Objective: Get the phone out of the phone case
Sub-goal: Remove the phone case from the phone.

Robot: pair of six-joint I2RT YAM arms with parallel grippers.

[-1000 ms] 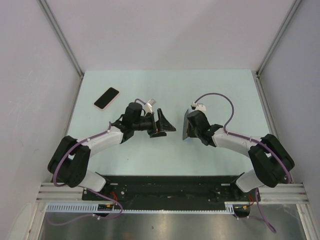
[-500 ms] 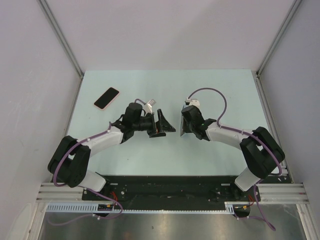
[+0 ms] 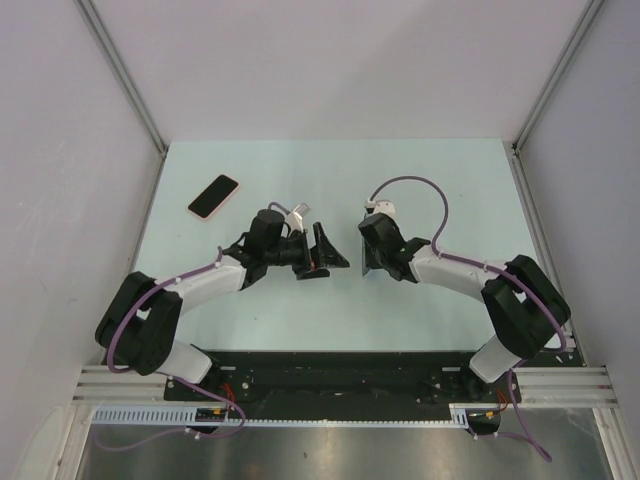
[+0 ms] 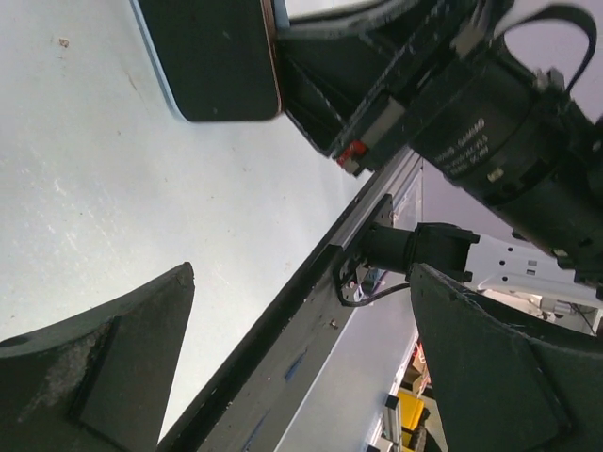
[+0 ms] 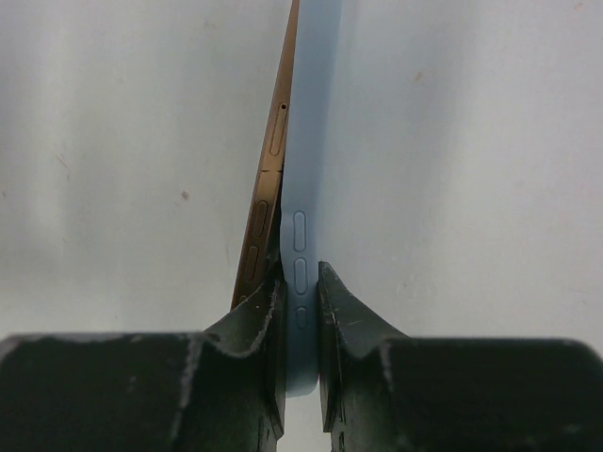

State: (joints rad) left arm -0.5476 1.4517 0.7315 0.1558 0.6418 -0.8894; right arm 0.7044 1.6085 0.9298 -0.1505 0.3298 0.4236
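My right gripper (image 5: 301, 273) is shut on the lower end of a light blue phone case (image 5: 300, 226), held on edge above the table. The bronze-edged phone (image 5: 270, 160) leans away from the case on its left side, its lower end behind my left finger. From above, the case (image 3: 366, 264) hangs at table centre in the right gripper (image 3: 372, 254). My left gripper (image 3: 335, 250) is open just to its left, holding nothing. In the left wrist view the phone's dark screen (image 4: 217, 56) lies beyond the open left gripper (image 4: 301, 273).
A second phone in a pink case (image 3: 213, 196) lies flat at the back left of the pale green table (image 3: 440, 190). White walls and metal rails (image 3: 130, 90) close in the sides and back. The arm bases sit on the black bar (image 3: 340, 372) at the near edge.
The right gripper has carried the case and phone leftward, closer to the left gripper. The left gripper has stayed open, shifting only slightly.
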